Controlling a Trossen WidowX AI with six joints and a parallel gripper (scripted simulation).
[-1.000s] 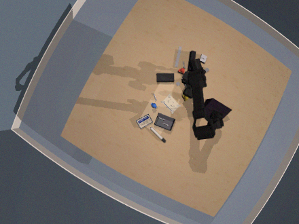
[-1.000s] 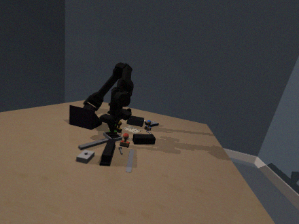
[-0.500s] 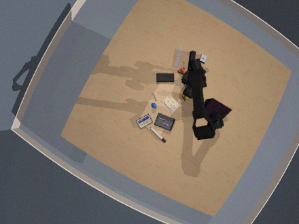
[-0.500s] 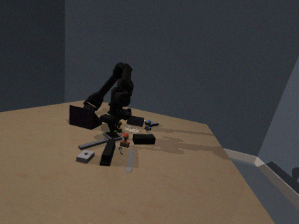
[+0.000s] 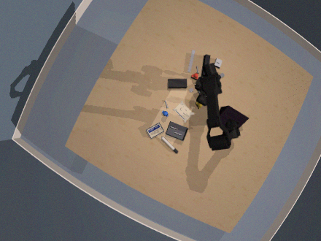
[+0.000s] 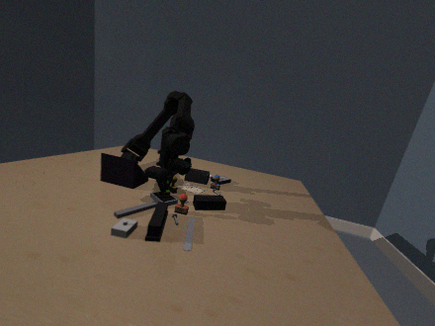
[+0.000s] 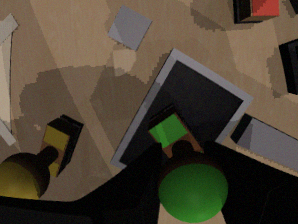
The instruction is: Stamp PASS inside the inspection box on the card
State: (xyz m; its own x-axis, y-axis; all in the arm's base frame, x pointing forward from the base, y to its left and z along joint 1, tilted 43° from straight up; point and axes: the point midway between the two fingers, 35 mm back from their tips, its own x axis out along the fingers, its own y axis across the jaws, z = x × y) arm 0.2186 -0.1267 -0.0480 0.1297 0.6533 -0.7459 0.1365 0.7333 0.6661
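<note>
PASS stamp, likely the green-knobbed one (lettering unreadable), is at the open, grey-rimmed ink pad. Its base lies over the dark pad surface in the wrist view; contact cannot be made out. Gripper: jaws partly closed, clamped on the green stamp below its knob. Yellow stamp near the pad, on the card's side. Card lies flat, apart from the pad. Red stamp upright, off the pad's other side. Blue stamp just beyond the card. White marker with dark end beside the blue-and-white box.
</note>
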